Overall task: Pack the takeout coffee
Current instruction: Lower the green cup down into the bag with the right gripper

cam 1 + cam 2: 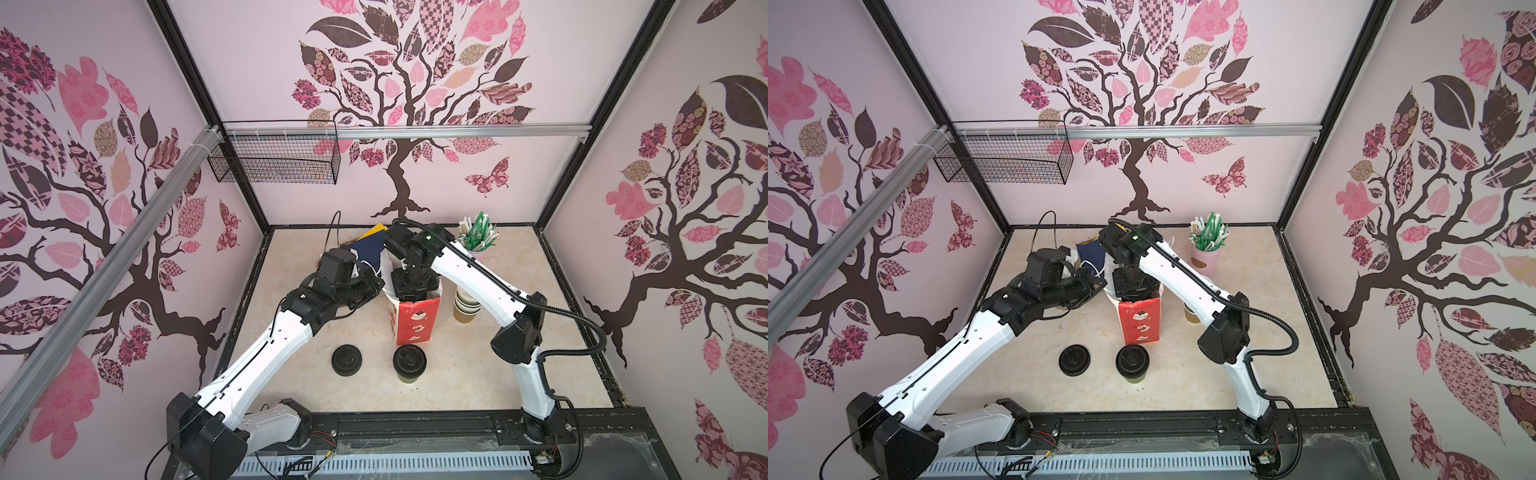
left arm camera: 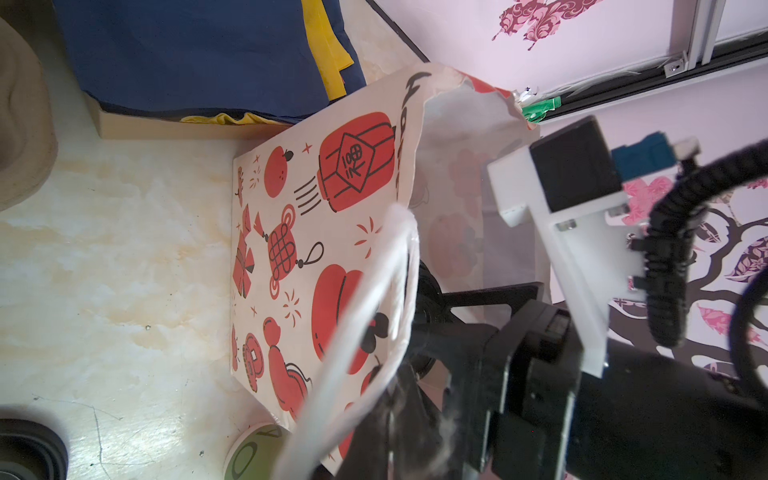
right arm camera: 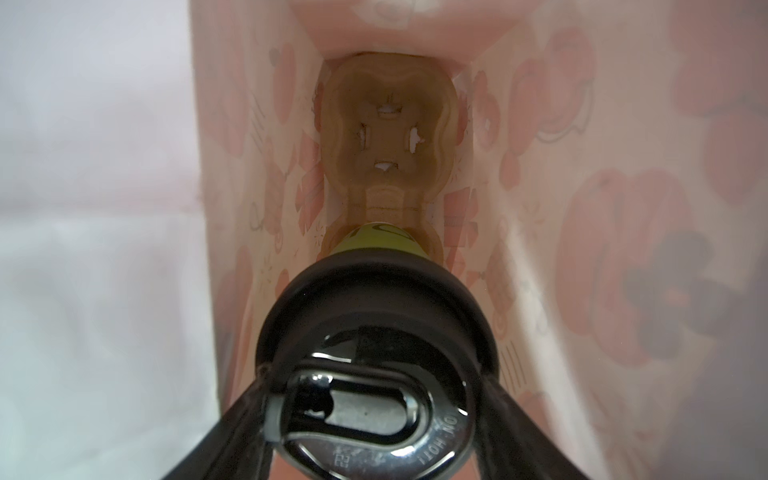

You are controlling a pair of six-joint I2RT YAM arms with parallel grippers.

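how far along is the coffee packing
Done: the pulp carrier lies in the paper bag, one slot visibly empty; no cup is released yet. In hand: the right fingers grip one lidded cup by its lid, down inside the bag at the other slot, while the left fingers pinch the bag handle. Left: the second lidded cup stands on the table in front of the bag.

White arms with black joints, ribbed black cable along the right.
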